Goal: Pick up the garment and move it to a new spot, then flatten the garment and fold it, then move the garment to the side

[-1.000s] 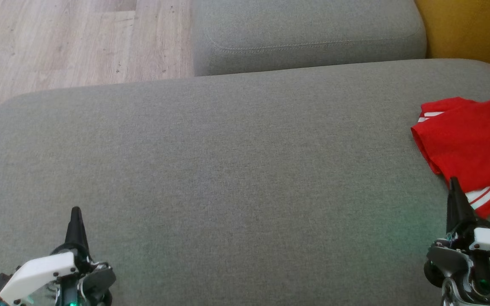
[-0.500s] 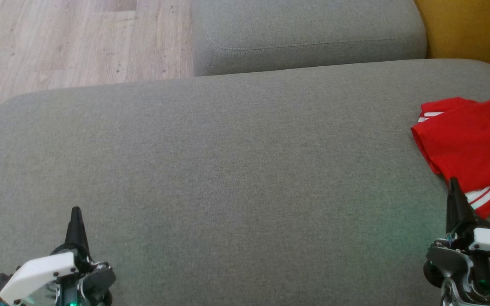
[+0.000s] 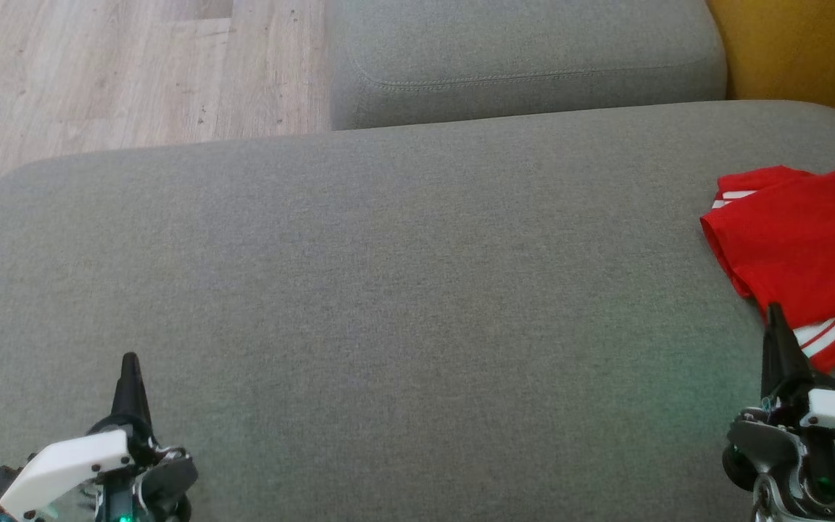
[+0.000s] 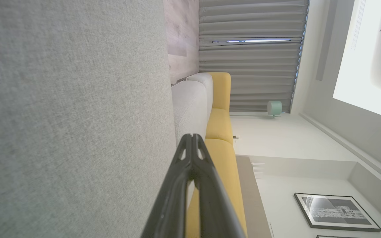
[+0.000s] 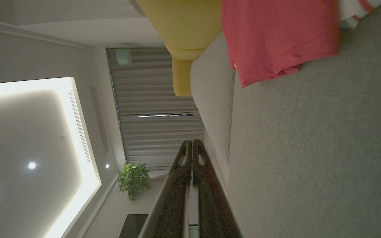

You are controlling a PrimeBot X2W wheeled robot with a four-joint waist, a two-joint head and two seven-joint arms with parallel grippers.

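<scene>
Nothing has shifted over the last second: both arms and the cloth sit exactly as they did.

Nearest, the left gripper (image 3: 130,360) rests low at the left with its two long dark fingers pressed together into one point and nothing between them. The right gripper (image 3: 774,312) mirrors it at the lower right, equally closed and empty (the wrist views show each pair meeting tip to tip). Both look parked, probably to keep the work surface free.

Beneath and beyond them spreads the broad grey woven seat cushion (image 3: 388,290). At its right edge lies the red garment with white stripes (image 3: 802,239), compact and layered, partly cut off by the frame. From the head camera the right fingertip overlaps its near striped hem, but the right wrist view shows bare cushion between tip and cloth. That placement suggests it is already folded and set aside.

Farther off are a second grey stitched cushion (image 3: 526,58), pale wooden flooring (image 3: 98,72) and mustard-yellow upholstery (image 3: 802,51).
</scene>
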